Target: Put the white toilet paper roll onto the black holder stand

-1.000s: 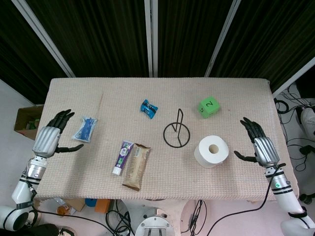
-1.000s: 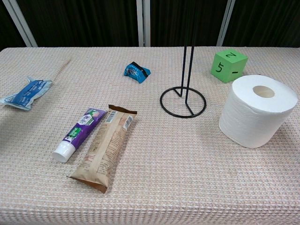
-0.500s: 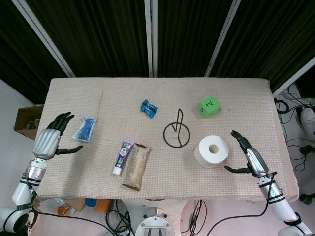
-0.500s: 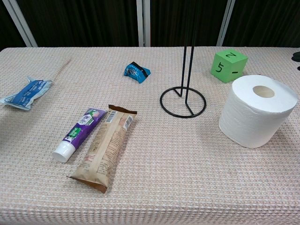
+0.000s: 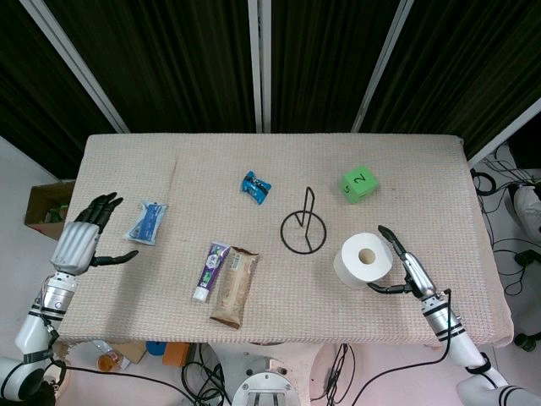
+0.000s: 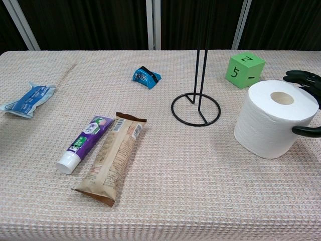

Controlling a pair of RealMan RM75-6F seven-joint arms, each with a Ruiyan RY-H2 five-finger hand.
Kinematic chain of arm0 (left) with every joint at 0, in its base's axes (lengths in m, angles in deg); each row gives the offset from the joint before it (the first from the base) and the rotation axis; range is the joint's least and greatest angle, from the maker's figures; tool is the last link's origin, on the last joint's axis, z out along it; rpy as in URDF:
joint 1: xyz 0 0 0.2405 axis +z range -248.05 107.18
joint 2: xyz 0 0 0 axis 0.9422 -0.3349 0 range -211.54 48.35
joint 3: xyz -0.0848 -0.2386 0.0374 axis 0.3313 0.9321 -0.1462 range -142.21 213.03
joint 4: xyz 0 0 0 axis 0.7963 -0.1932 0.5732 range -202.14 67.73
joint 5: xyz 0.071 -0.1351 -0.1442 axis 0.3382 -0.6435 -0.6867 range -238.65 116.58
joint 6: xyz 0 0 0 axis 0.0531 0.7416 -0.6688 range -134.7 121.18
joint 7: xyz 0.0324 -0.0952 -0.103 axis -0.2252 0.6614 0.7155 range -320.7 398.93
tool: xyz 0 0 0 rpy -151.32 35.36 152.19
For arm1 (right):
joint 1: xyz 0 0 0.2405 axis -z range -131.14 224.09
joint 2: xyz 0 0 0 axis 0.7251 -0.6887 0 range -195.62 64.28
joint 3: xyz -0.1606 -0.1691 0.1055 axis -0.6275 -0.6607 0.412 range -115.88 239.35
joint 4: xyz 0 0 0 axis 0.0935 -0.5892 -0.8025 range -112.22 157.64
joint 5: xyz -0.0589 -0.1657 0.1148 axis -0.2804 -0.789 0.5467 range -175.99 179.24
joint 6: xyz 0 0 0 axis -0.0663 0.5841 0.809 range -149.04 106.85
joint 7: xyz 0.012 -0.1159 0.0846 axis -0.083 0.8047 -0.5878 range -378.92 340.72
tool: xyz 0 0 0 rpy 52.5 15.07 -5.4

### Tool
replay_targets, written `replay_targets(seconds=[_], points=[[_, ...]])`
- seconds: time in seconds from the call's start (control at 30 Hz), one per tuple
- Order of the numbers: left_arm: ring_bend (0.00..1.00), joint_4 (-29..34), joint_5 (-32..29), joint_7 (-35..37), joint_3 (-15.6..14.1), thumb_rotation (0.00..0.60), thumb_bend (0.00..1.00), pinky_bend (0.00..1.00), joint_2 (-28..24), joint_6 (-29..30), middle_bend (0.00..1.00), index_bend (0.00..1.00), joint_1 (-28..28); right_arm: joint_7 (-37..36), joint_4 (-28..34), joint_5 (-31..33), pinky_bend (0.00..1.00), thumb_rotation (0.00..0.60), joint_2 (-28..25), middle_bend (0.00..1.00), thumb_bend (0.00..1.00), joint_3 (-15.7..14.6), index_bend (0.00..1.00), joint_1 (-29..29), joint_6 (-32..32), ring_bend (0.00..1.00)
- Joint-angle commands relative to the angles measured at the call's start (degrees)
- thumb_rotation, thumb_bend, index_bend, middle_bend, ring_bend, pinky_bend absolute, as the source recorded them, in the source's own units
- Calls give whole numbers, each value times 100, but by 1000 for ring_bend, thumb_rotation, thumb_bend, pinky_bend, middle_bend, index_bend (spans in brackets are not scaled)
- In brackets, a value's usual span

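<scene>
Closing in from the table's edge, the right hand (image 5: 404, 269) now sits just beside the white toilet paper roll (image 5: 363, 260), fingers spread around its far side, not yet gripping. That roll stands on end near the black holder stand (image 5: 303, 228). Over by the blue packet (image 5: 146, 222), the left hand (image 5: 80, 243) hovers, fingers apart.

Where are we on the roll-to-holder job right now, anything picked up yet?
Nothing is done yet: the white toilet paper roll stands on the table, right of the black holder stand, whose post is bare. In hand: the right hand is open beside the roll, fingers around it, no grip visible. Left: grasp, lift, thread onto the post. The left hand idles, open.
</scene>
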Motion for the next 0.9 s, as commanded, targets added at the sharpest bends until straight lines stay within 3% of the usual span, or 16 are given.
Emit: replay_targets(seconds=[0.03,0.33,0.43,0.6,0.73,0.9], points=[[32,-2,-19,-14,1,203,0,209,-9,-3,21,68,4,-146,-108,17,0,600,94,0,0,11,0,-84,-69,0],[32,20,-43,-17,-3,200,0,209,-31,-1,21,68,14,-542,-193,-65,3,600,143,0,0,-66,0,-269,-150,0],[32,25,-51,-33,-6,201,0,209,-34,-20,21,68,8,-699,-143,-103,56,600,89,14,0,-135,0,-335,-233,4],[32,32,-59,-37,-27,204,0,209,-27,-40,21,68,14,-712,-99,-92,159,600,42,125,0,-187,5,-395,-314,95],[32,44,-62,-48,-34,200,0,209,-38,-26,21,68,29,-566,-57,46,253,600,81,217,12,-97,108,-348,-245,187],[32,65,-58,-54,-37,199,0,209,-57,-9,21,68,40,-499,-25,116,342,600,99,293,102,-41,232,-297,-123,263]])
